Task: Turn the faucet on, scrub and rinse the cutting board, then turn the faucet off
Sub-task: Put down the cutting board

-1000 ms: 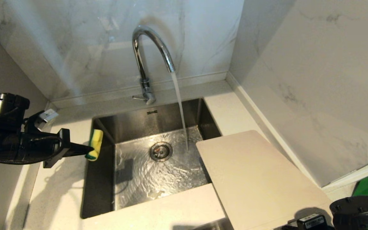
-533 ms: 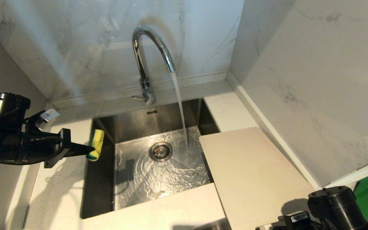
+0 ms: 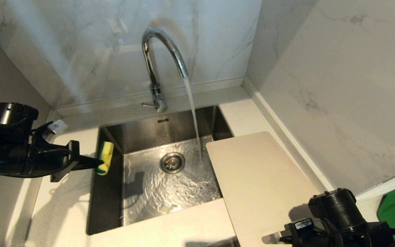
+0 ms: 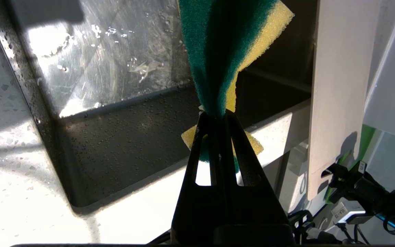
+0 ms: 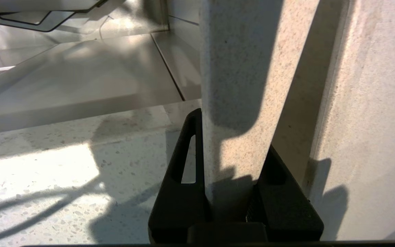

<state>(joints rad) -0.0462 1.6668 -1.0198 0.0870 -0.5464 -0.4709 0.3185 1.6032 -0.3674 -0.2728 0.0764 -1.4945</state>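
Since the earlier frames the large flat cream-white plastic cutting board (image 3: 262, 185) has moved toward the stainless steel sink (image 3: 110, 195), its far corner now overhanging the basin's right rim, and the right arm has come further into the head view at the board's near end. The left arm has shifted only slightly.

Taking the sink as landmark and going left to right: at its left rim the left end effector (image 3: 93, 164) is clamped tight on a yellow-and-green scrubbing sponge (image 3: 105, 162), pinching it at the middle so it bows out above the basin edge. Behind the sink, the tall chrome gooseneck faucet (image 3: 158, 58) is running, its stream falling into the basin just right of the round drain (image 3: 172, 162). To the sink's right the board is held at a tilt above the speckled white counter (image 3: 170, 228), close to the stream but not yet under it. The right end effector (image 5: 233, 192) is closed on the board's near edge.

The board looks stiff and moderately heavy, so it should not flex, but held by one short edge it will lever hard against the fingers, and once wet the smooth plastic may well slip. A deep bite on that near edge seems the sensible hold.
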